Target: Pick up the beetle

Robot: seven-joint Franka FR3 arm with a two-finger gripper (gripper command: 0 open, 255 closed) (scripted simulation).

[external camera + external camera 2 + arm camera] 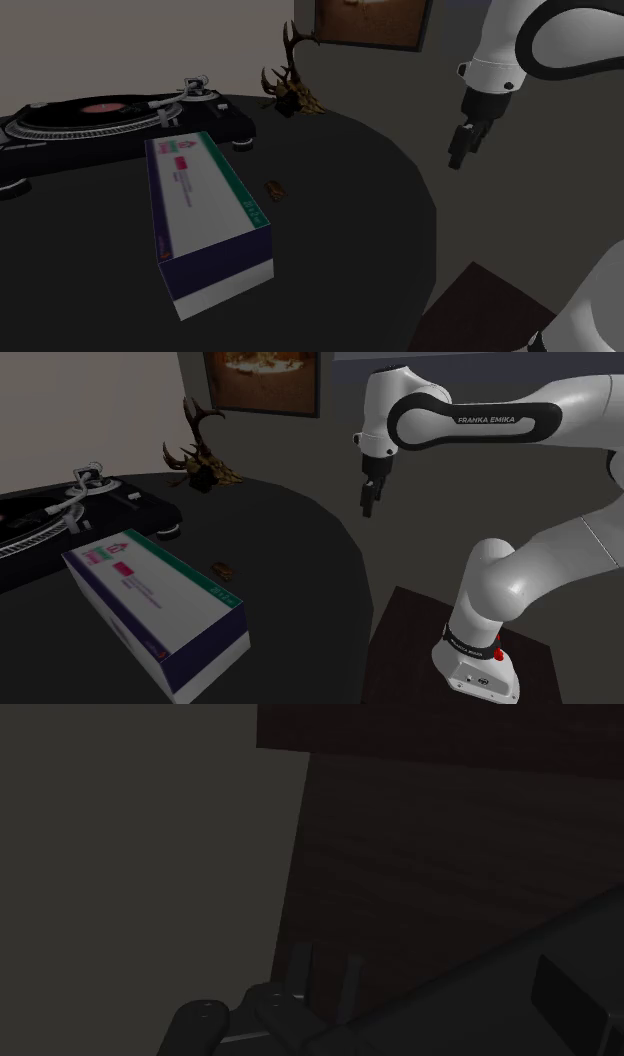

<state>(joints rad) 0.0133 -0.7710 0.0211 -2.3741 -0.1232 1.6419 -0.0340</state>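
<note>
The beetle [274, 188] [222, 568] is a small brown thing lying flat on the dark round table [340, 220] [290, 572], just beside the long edge of a big white, green and purple box [205, 215] [155, 602]. My black gripper [460, 155] [368, 504] hangs in the air off the table's rim, well above and far to the shoulder view's right of the beetle. In the wrist view its two fingers [300, 966] stand a little apart with nothing between them, so the gripper [325, 959] is open and empty.
A black turntable [110, 125] [60, 517] stands at the table's far left. An antlered skull ornament [292, 90] [200, 457] sits at the back below a framed picture [370, 22] [262, 380]. The dark wooden stand [470, 642] [450, 854] lies under the arm.
</note>
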